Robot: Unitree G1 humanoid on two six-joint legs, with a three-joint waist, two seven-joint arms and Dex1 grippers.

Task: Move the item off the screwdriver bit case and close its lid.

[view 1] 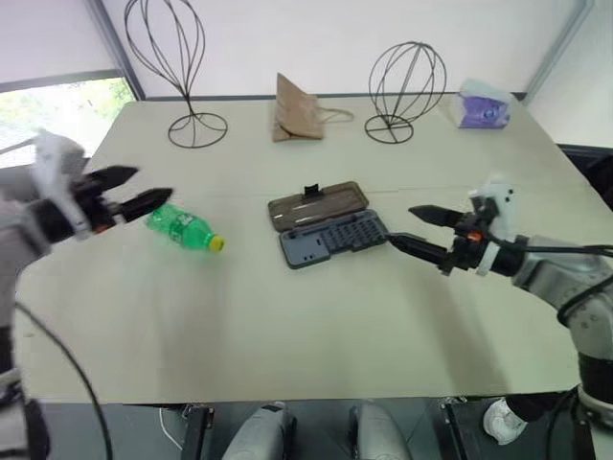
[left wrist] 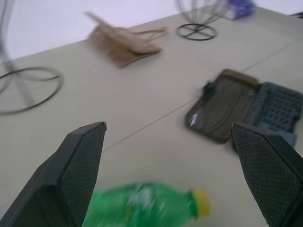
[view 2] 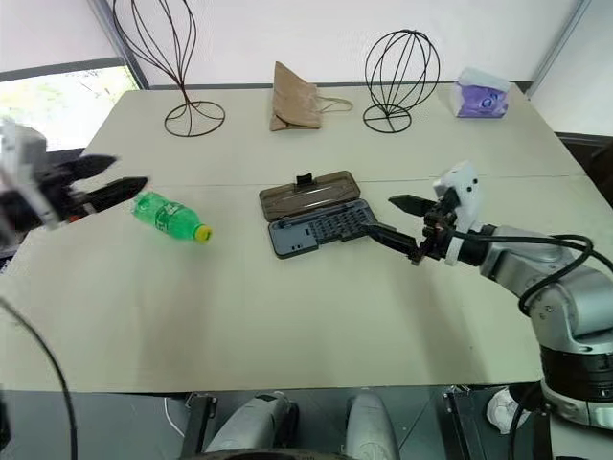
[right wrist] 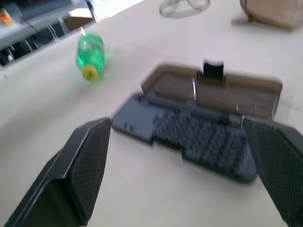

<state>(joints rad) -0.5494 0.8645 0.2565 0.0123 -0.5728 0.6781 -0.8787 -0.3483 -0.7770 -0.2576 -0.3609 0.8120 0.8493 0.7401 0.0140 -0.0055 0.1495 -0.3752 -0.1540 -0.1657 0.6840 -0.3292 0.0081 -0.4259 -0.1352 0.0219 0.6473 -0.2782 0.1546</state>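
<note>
The green soda bottle (view 1: 182,228) with a yellow cap lies on its side on the table, left of the screwdriver bit case (view 1: 334,240) and apart from it. The case lies open: its grey slotted tray faces me and the smoky-brown lid (view 1: 317,205) lies flat behind it, black latch on the far edge. My left gripper (view 1: 134,191) hovers open just left of the bottle, pointing toward it, with nothing held. My right gripper (view 1: 419,230) stands open just right of the tray, its lower finger close to the tray's corner; contact cannot be told.
At the back of the table (view 1: 287,316) stand two wire stands (view 1: 196,126) (view 1: 406,81), a brown paper bag (view 1: 297,110) between them and a purple tissue pack (view 1: 484,107) at the far right.
</note>
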